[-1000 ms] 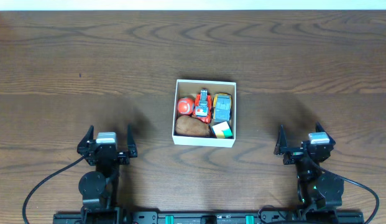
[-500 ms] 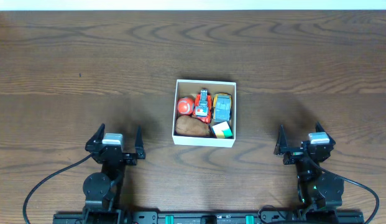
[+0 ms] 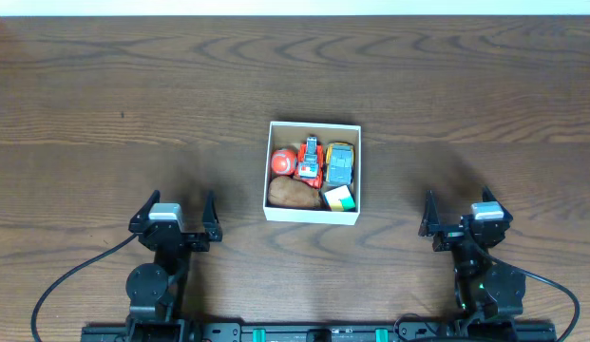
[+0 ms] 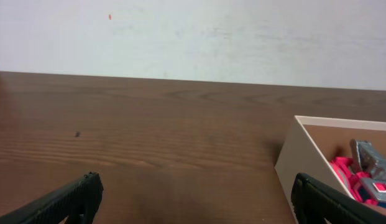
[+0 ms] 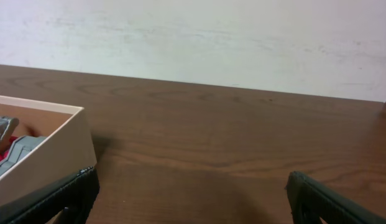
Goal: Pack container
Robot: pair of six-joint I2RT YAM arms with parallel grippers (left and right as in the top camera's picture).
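- The dark wooden bench (image 3: pixel 104 85) is seen to carry only one loose thing, the container, together with the two arms mounted at its near edge.
- The container (image 3: pixel 312 216) is set near the middle of the bench, between the two arms and farther from the near edge than both, well apart from each.
- It is judged to be light and fairly stiff, since the walls look like thin white card around a brown cardboard floor. A hard squeeze is likely to buckle a wall.
- A hold is best taken on the upper rim of a side wall, one finger inside and one outside. The left wall is suggested, where a little room is left beside the ball.
- The opening is turned straight up. The outline is close to square, so no clear long axis is made out, and the walls are lined up roughly with the bench edges.
- The left claw (image 3: pixel 177 205) is spread wide with nothing between its fingers, and it is held raised near the bench front.
- The right claw (image 3: pixel 456 214) is likewise parted wide and empty, as is confirmed by its wrist view.
- Inside the container, a brown lumpy toy (image 3: pixel 294 194) is lain at the near left.
- A blue and yellow toy car (image 3: pixel 341 163) and a red toy vehicle (image 3: pixel 311 163) are laid side by side, pointing away from the arms.
- A red ball (image 3: pixel 283 161) and a green, yellow and white block (image 3: pixel 340 199) are packed into the remaining corners.
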